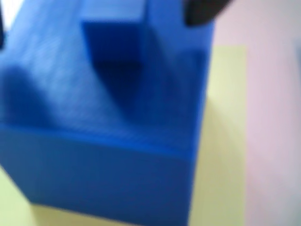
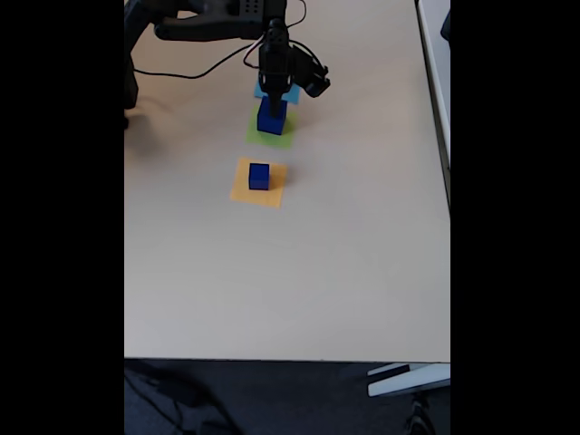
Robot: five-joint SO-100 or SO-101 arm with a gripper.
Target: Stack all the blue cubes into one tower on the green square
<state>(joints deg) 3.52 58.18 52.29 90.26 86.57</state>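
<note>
Filling the wrist view, a large blue cube [image 1: 99,155] sits on the green square [image 1: 221,141], with a smaller blue cube [image 1: 115,42] resting on its top face toward 12 o'clock. One dark fingertip of the gripper [image 2: 275,98] pokes in at the upper edge of that view, just beside the smaller cube, but the picture is blurred and I cannot tell whether the jaws are spread or pinching it.

From the fixed view, the arm reaches down over the stack [image 2: 271,116] on the green patch, near the top of the table [image 2: 362,272]. A light-blue patch [image 2: 288,92] lies just beyond it at 12 o'clock, mostly under the gripper. At 6 o'clock from the stack, a bit apart, a third blue cube [image 2: 259,176] stands on an orange patch [image 2: 257,192], untouched.

These cubes look like rigid printed plastic: light, stiff, not fragile, with smooth flat faces that could slip in a loose pinch. My guess is the best hold is across 2 opposite side faces, at mid-height, square to the jaws so nothing twists. Being so light, the stack would likely shift at any sideways nudge, so letting go wants a straight lift away. The cube on the orange patch seems the 1 left to bring over.
</note>
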